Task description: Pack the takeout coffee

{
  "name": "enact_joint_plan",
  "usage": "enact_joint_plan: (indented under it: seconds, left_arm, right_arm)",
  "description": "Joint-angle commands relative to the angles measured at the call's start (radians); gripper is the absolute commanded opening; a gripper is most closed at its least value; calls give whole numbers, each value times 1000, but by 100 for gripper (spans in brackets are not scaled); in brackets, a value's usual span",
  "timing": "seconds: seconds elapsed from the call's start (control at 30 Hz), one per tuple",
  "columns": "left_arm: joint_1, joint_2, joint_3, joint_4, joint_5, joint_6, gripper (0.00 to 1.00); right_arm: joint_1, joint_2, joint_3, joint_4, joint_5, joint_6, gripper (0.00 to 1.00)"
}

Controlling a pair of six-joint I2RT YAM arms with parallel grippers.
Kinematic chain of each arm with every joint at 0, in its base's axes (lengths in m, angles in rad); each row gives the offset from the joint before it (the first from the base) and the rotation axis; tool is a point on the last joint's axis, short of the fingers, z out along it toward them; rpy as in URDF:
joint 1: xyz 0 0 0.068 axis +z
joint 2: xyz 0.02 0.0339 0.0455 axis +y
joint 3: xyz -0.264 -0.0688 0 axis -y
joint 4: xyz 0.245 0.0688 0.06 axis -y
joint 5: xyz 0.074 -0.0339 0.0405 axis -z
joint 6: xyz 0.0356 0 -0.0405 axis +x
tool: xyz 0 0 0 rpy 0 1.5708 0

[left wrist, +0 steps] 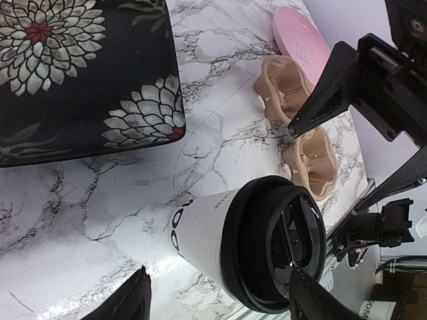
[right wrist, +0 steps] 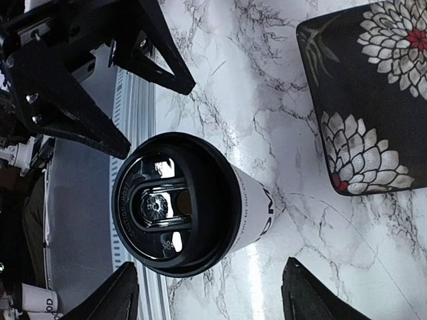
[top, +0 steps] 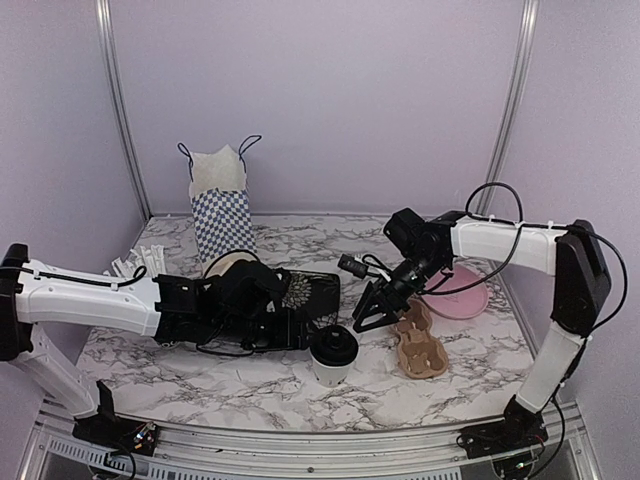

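Cup (top: 332,352): upright, capped, near centre.
Left gripper (left wrist: 220,300): jaws apart, empty.
Right gripper (right wrist: 210,297): jaws apart, empty.
Grip: one arm only, clamp below lid (right wrist: 167,200), keep level.

We log: takeout coffee (top: 332,355) white, black lid | tray (left wrist: 80,73) black, white-red flowers | plate (top: 462,292) pink | carrier (top: 420,345) tan | bag (top: 222,222) blue-white checks | tabletop (top: 200,370) white marble, grey veins

A marble-patterned table (top: 480,385) carries a lidded white cup (top: 332,356) standing near its front edge, a tan cup carrier (top: 420,345) close beside it, a pink plate (top: 462,295) beyond that, a black floral tray (top: 312,292) at centre, a checked bag (top: 222,215) upright at the back, and white packets (top: 140,262) far left.
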Motion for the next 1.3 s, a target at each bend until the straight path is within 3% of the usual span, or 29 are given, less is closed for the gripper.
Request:
enact_joint_plan:
  seconds: [0.0, 0.23, 0.8, 0.9, 1.07, 1.27]
  left_arm:
    - [6, 20, -6, 74, 47, 25, 72]
    - [11, 50, -7, 86, 65, 42, 74]
    - [46, 70, -75, 76, 112, 14, 55]
    - [46, 78, -71, 63, 122, 23, 54]
    - [46, 84, -73, 46, 134, 29, 53]
    - [46, 111, -79, -15, 127, 30, 52]
  right_arm:
    - [1, 24, -3, 22, -41, 14, 68]
    - [13, 50, -2, 16, -49, 12, 62]
    - [42, 97, 2, -3, -67, -4, 49]
    - [40, 97, 4, -18, -77, -9, 49]
    - [33, 79, -4, -33, -72, -5, 61]
    - [33, 84, -60, 3, -32, 20, 59]
